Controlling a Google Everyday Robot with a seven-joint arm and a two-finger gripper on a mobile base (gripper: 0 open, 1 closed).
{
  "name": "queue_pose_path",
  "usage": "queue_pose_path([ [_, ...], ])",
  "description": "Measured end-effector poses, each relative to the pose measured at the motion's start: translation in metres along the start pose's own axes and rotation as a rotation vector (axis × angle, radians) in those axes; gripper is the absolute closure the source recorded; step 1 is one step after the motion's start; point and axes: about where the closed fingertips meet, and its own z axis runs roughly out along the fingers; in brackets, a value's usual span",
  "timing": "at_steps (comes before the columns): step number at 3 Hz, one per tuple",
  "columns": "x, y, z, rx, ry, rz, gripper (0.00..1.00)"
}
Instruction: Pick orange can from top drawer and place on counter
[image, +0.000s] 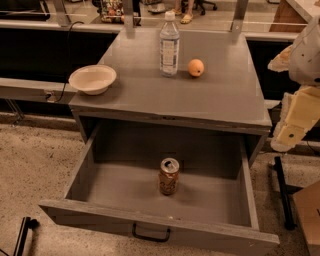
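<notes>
Nearby orange, bottle, bowl (92, 79); jaws far-right.

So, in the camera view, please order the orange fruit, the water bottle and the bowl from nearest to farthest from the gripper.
The gripper is at the right edge, beside the counter.
1. orange fruit, at the counter's back, right of the bottle.
2. water bottle, back middle.
3. bowl, at the counter's left edge.
</notes>
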Motion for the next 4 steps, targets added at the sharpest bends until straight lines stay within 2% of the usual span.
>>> queue_pose_path([
  [1,0.000,0.000,0.000,0.000,0.000,0.000,0.00],
  [2,-0.010,-0.004,0.021,0.012,-0.052,-0.004,0.00],
  [3,-0.028,0.019,0.061,0.013,-0.160,-0.049,0.00],
  [4,-0.029,0.021,0.079,0.039,-0.183,-0.048,0.00],
])
